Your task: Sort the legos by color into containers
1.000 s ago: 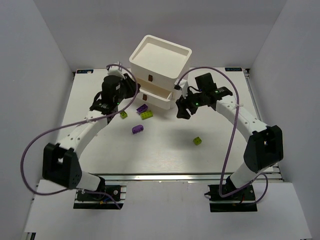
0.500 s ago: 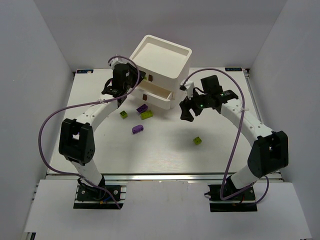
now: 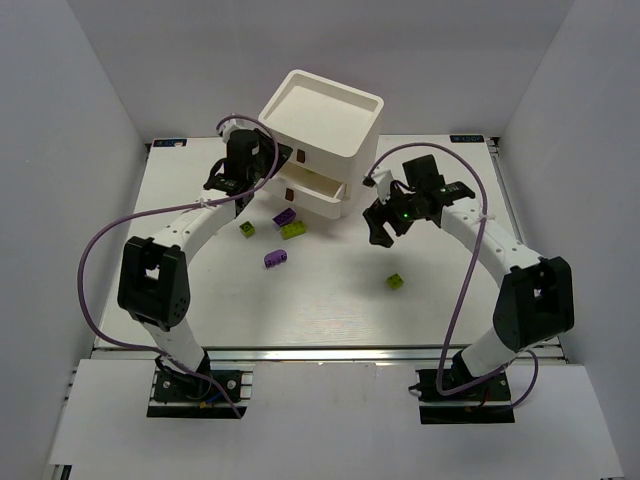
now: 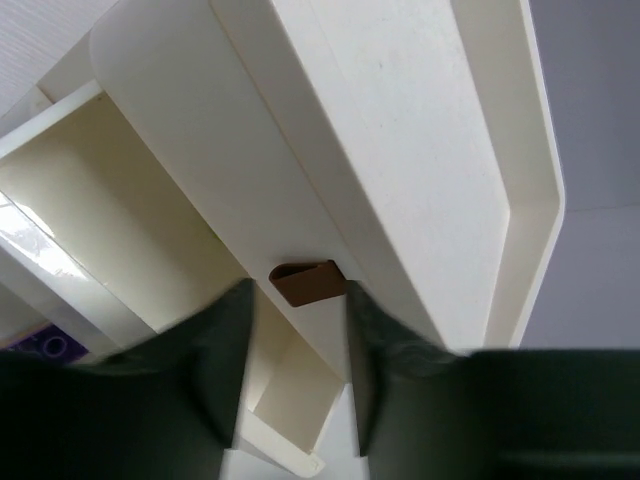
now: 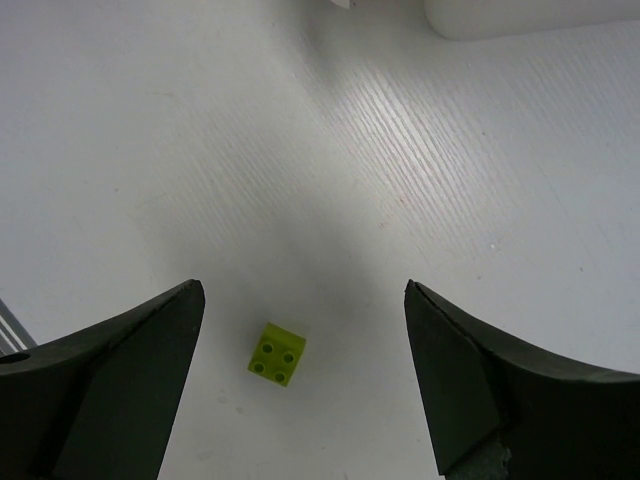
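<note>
Left wrist view: the left gripper [image 4: 297, 290] has its jaws spread. The small brown pull [image 4: 305, 283] sits right at the mouth of the gap, with a sliver of space on one side, so nothing is pinched. That pull is a rounded rectangle on the front of the top drawer [image 4: 280, 150] of the white chest [image 4: 530, 200], whose recessed tray rim runs off to the side. Just below it, a lower drawer [image 4: 110, 200] stands pulled out, its pale inside showing.

Over on the right wrist, the right gripper [image 5: 302, 290] has its jaws flung wide and holds nothing. Down between the dark fingers lies the lone lime brick [image 5: 277, 353], a small square one with four studs up, flat on the white table [image 5: 150, 120].

From the top camera, the chest stands at the middle of the table's far edge, turned askew. The left gripper is close against its front-left side, and the right gripper hangs just off its front-right corner. The lone lime brick lies toward the near edge, right of centre.

Four more bricks are scattered in front of the pulled-out drawer. A purple brick [image 3: 285, 217] lies just beside a lime brick [image 3: 293, 230]. A smaller lime brick [image 3: 246, 229] sits toward the left edge, and a second purple brick [image 3: 275, 259] lies nearer the table's centre.
</note>
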{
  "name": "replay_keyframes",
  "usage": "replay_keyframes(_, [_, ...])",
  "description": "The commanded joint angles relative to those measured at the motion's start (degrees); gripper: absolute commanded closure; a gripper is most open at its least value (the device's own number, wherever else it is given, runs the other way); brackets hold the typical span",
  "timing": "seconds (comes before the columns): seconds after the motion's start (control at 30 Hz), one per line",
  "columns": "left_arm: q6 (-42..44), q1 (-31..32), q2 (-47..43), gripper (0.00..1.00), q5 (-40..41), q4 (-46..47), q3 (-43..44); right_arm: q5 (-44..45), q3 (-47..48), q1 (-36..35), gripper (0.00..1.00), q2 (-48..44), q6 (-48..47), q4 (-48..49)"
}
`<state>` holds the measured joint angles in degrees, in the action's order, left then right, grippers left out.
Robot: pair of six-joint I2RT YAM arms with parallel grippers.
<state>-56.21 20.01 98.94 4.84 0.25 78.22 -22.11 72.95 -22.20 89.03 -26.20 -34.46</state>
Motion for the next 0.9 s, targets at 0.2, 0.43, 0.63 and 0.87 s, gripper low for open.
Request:
replay_keyframes(0.2, [11.8,-0.1,-13.0,0.82,1.6,-2.3,-2.5,11.1,-3.3,0.1,0.13,4.1,-3.5,-6.1])
replay_keyframes(0.43, [15.6,-0.7,-28.5,0.36,9.7,-11.2,-17.8,12.4,-4.5,-1.0,0.11,7.6,-3.1,-11.0])
replay_keyframes(0.63, [12.0,-0.7,-39.2,0.35,12.6,-16.4,-28.5,13.6,-6.9,-3.1,0.11,8.3,-1.8,-11.9])
replay_keyframes(0.87, [9.8,-0.7,-44.4,0.35,15.2,-19.9,-33.8,18.0,-11.2,-5.9,0.21,9.0,1.2,-9.1])
